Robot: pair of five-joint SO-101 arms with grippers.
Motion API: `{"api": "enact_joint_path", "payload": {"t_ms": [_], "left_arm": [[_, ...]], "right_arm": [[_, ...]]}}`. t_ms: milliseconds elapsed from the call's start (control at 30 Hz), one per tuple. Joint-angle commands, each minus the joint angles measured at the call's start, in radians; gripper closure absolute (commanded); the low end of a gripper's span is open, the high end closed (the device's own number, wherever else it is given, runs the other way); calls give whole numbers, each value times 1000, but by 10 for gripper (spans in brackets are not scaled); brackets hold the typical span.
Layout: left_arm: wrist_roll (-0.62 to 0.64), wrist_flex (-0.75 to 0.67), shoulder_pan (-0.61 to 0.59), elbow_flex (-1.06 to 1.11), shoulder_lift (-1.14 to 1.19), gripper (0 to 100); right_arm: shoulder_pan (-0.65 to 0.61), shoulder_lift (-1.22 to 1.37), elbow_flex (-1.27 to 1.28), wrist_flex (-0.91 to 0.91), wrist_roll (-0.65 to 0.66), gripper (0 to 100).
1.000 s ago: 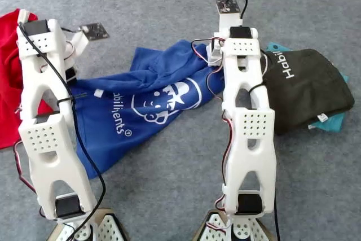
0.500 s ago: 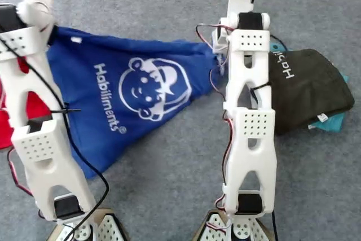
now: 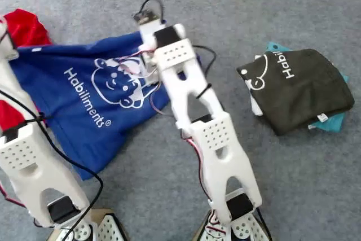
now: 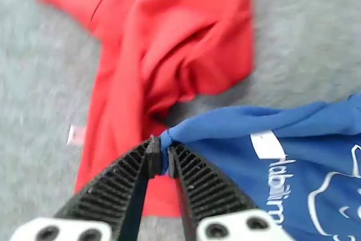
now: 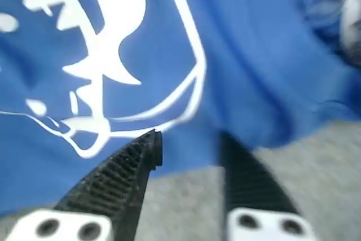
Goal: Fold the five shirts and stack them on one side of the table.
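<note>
— Where's the blue shirt (image 3: 79,105)?
— Spread across the desk (image 3: 282,26), frame's left. The left end effector (image 4: 161,159) pinches its corner; the right end effector (image 5: 189,150) hangs over its print, jaws parted.

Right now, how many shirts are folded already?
Looks done: the dark shirt lies folded on a teal shirt at the table's side. In hand: the left gripper pinches a corner of the blue shirt, spread out; the right gripper is open over it. Left: the red shirt, crumpled.
</note>
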Motion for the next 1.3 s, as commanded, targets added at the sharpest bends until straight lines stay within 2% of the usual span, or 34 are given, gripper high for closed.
{"api": "enact_joint_path", "payload": {"t_ms": [0, 67, 133, 233, 300, 400, 533, 633, 833, 1000, 1133, 1267], "left_arm": [[18, 2, -33, 53, -52, 970], [18, 2, -35, 93, -52, 970], [12, 0, -35, 130, -52, 970], [0, 0, -36, 159, -52, 970], [-32, 0, -38, 163, -52, 970], [-60, 2, -39, 166, -52, 970], [-84, 2, -56, 219, -52, 970], [-203, 2, -68, 286, -55, 970], [-333, 2, -81, 418, -60, 970], [-370, -34, -76, 513, -54, 970], [-370, -114, -81, 615, -61, 970], [-365, -184, -77, 690, -61, 970]], "right_arm": [[-46, 53, 4, -100, 0, 678], [-60, 125, 2, -135, 0, 678], [-71, 177, -15, -110, 0, 738], [-63, 183, -128, -8, 18, 984], [-43, 183, -174, 81, 52, 957], [5, 151, -130, 89, 21, 985], [26, -38, 232, 89, 20, 985], [32, -265, 611, 86, 40, 985], [84, -779, 1191, 86, 275, 985], [34, -1204, 1596, 86, 543, 984], [-52, -1506, 1788, 86, 707, 983], [-78, -1716, 1768, 86, 753, 956]]}}
